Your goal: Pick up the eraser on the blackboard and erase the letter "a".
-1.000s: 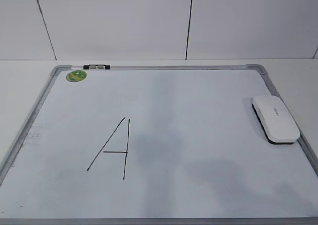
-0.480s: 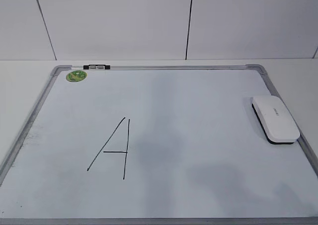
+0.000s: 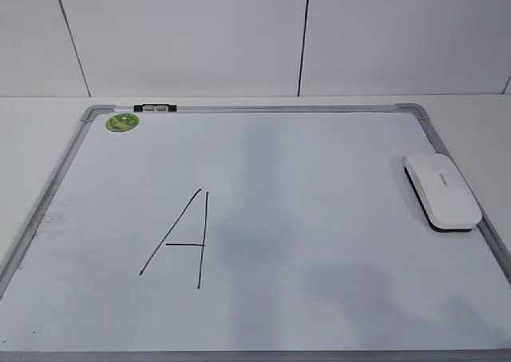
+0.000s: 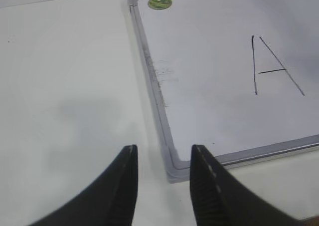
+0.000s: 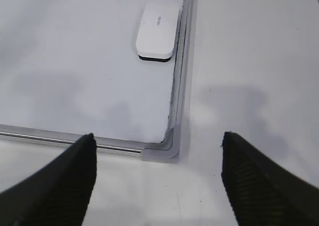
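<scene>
The white eraser point(image 3: 443, 190) lies flat near the right edge of the blackboard point(image 3: 319, 162), a white board with a grey frame. It also shows in the right wrist view point(image 5: 158, 30), far ahead of my open, empty right gripper point(image 5: 157, 136), which hovers over the board's near right corner. My half-open, empty left gripper point(image 4: 163, 148) hovers at the board's near left corner point(image 4: 172, 168). A large angular capital "A" point(image 3: 180, 238) is drawn left of the middle and shows in the left wrist view point(image 4: 271, 66). No small lowercase "a" is in view. Neither gripper shows in the exterior view.
A round green sticker point(image 3: 123, 122) sits at the board's far left corner, beside a black clip point(image 3: 154, 107) on the far frame. White table point(image 4: 65, 86) surrounds the board. A white panelled wall point(image 3: 184, 34) stands behind it.
</scene>
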`<state>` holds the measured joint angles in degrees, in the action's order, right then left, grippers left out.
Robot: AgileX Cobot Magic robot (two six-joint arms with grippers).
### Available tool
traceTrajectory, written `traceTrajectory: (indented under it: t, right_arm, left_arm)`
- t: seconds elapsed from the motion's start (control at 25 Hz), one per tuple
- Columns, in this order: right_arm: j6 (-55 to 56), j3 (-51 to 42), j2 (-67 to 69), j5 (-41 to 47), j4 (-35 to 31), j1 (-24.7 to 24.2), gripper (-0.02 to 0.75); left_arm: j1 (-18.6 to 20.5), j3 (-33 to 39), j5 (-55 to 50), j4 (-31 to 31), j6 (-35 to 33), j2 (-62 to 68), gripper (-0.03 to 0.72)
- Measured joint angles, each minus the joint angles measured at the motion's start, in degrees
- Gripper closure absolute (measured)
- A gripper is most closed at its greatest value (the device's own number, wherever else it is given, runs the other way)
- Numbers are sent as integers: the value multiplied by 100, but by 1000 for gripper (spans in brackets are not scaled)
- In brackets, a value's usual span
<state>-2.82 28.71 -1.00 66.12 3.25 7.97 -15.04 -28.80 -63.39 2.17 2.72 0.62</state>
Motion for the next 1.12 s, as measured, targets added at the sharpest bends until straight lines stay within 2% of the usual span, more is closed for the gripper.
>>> traceTrajectory:
  t: [0.16, 0.76, 1.12]
  right_arm:
    - [0, 0, 0, 0, 0, -141, 143]
    - [0, 0, -4, 0, 13, -664, 144]
    - [0, 0, -4, 0, 13, -688, 144]
  left_arm:
    - [53, 0, 0, 0, -9, 0, 422]
    - [710, 0, 0, 0, -9, 0, 441]
    - [899, 0, 0, 0, -9, 0, 442]
